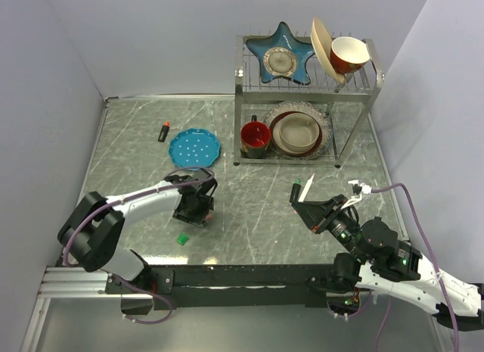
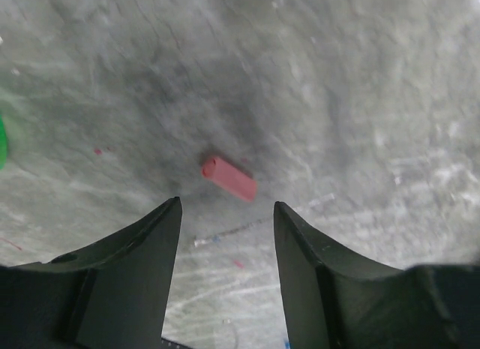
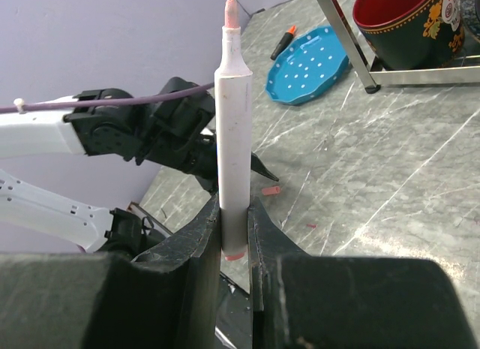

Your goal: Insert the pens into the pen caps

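Looks like cap pickup. Hovering with left gripper (image 2: 226, 206) half open over pink-red cap (image 2: 229, 178) lying just beyond the fingertips, centred on the gap. Gripping white pen (image 3: 233, 139) upright in right gripper (image 3: 234, 214), pink tip above the fingers. Next, likely: descend, pinch cap, align with tip.

Grey marbled stone surface (image 1: 265, 208), white veins. Thin white plastic pen (image 3: 234, 139), pale pink tip. Small pink-red plastic cap (image 2: 229, 178); small green plastic cap (image 1: 182, 238). Round blue plate (image 1: 194, 147), white dots. Stubby black marker (image 1: 162, 132), orange end. Star-shaped blue dish (image 1: 299, 64). Red mug (image 1: 255, 136), dark patterned outside. Black fingers (image 2: 135, 281).
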You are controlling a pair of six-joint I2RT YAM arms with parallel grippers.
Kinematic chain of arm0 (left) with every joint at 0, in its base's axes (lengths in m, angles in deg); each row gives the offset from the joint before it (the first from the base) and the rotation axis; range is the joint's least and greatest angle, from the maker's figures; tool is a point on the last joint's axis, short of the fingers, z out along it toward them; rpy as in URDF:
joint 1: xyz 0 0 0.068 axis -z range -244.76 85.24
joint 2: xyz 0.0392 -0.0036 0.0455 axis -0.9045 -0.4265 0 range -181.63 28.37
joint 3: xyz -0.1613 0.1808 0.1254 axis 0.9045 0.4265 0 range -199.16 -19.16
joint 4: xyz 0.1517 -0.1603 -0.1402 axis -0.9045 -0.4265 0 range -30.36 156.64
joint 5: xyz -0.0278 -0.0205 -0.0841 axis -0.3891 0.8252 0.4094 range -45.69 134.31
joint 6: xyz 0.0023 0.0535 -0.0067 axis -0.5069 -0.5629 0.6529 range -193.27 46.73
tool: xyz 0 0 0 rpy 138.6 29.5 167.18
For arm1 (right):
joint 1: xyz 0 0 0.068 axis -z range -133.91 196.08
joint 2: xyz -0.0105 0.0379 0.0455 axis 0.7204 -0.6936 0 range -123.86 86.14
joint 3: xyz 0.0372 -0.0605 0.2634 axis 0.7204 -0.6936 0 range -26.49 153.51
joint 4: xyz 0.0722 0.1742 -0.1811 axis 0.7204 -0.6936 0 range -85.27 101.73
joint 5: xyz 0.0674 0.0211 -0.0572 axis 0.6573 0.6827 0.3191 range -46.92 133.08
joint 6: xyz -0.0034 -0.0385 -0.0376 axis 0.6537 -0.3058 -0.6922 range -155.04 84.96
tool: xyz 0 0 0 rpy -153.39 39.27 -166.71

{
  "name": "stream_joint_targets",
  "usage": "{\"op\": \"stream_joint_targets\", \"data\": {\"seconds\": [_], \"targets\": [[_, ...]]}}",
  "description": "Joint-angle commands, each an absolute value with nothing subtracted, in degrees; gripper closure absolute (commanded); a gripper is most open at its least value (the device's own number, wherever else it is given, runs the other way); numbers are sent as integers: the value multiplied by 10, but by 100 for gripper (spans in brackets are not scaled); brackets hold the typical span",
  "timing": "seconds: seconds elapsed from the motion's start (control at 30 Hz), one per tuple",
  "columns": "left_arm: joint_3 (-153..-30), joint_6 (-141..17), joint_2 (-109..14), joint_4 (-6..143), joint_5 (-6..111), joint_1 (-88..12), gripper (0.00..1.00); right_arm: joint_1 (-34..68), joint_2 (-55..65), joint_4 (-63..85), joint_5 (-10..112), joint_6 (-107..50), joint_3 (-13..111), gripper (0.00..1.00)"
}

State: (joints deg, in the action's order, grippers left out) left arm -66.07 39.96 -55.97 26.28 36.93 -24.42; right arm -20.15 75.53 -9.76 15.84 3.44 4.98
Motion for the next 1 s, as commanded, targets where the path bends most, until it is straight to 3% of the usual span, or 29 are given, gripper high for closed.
{"op": "stream_joint_targets", "data": {"seconds": [0.0,0.57,0.97], "targets": [[-692,579,-585,240,349,-253,44,-204,757,-89,150,34,52,100],[-753,524,-652,186,316,-272,68,-204,757,-97,148,34,56,100],[-774,473,-644,116,319,-271,63,-204,761,-102,144,32,58,100]]}}
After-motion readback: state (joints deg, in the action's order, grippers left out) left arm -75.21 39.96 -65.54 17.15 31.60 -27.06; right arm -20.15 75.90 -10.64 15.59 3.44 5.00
